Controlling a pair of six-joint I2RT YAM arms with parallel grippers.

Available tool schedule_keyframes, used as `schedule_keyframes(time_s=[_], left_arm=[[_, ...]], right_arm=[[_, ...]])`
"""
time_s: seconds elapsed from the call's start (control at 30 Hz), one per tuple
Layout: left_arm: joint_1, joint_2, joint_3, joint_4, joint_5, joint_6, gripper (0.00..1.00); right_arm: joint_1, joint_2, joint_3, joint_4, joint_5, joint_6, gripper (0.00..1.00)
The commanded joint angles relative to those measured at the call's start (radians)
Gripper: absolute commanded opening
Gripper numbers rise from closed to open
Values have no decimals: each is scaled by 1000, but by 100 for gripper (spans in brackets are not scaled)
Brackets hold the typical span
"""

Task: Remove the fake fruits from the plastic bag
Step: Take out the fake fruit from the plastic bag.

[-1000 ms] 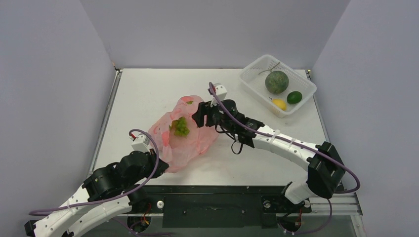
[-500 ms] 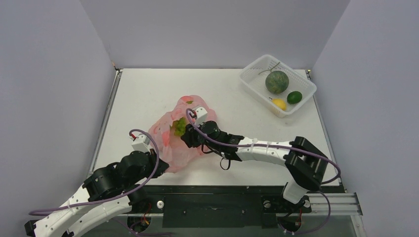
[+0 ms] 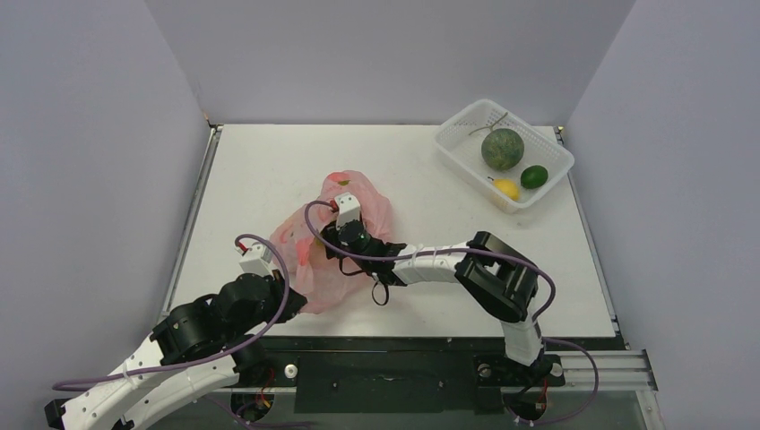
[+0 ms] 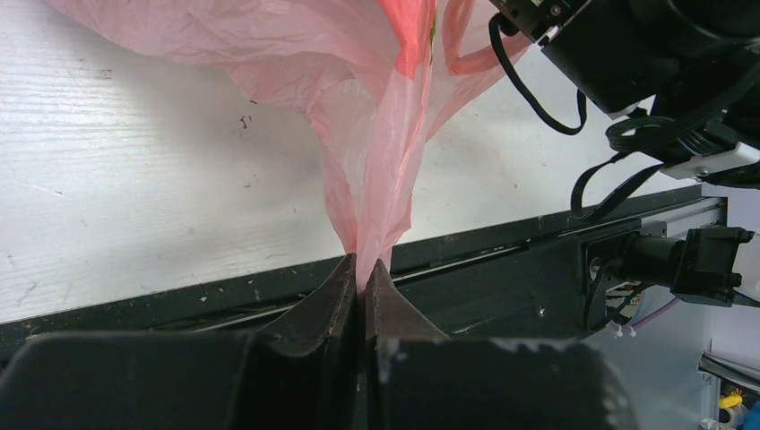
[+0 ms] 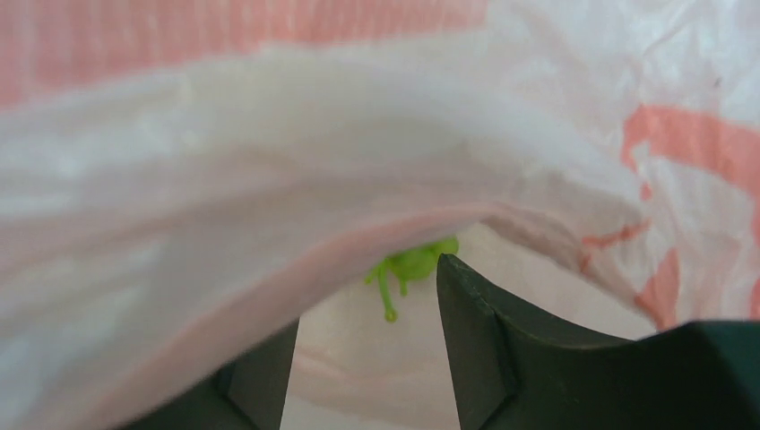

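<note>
Since a second ago my right arm has swung in from beside the plastic bag [image 3: 305,269] and pushed its gripper [image 5: 367,296] into the bag's mouth; the bunch of green that showed from above is now covered by my wrist. My left gripper [image 4: 360,262] has not shifted: its jaws are pressed tight together on a gathered fold of the pink film at the near edge of the table [image 3: 269,161], pinning the bag.

My right jaws stand partly apart and have hold of nothing. The light-green leafy piece [image 5: 414,262] hangs just past my right fingertip, half hidden under a sagging sheet of film. The grey-green melon [image 3: 502,149], the dark green oval [image 3: 534,176] and the lemon [image 3: 507,188] already lie in the white basket [image 3: 466,121], well apart from the bag.

To do this grab well, I judge I should go a little deeper and to the right so the leafy piece sits between both fingers, slip under the drooping film so I pinch no plastic, then close and back out along the opening while my left keeps the bag taut.
</note>
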Motion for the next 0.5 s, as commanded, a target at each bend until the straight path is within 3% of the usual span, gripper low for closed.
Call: schedule_keyframes(time_s=[0.0, 0.13, 0.47], left_arm=[[-1, 5, 11, 36, 2, 4, 0], [-2, 11, 8, 43, 10, 5, 0], [-2, 6, 0, 58, 16, -2, 0]], right_arm=[[3, 42, 76, 95, 105, -8, 54], [2, 90, 111, 102, 105, -9, 61], [-10, 232, 250, 46, 164, 62, 63]])
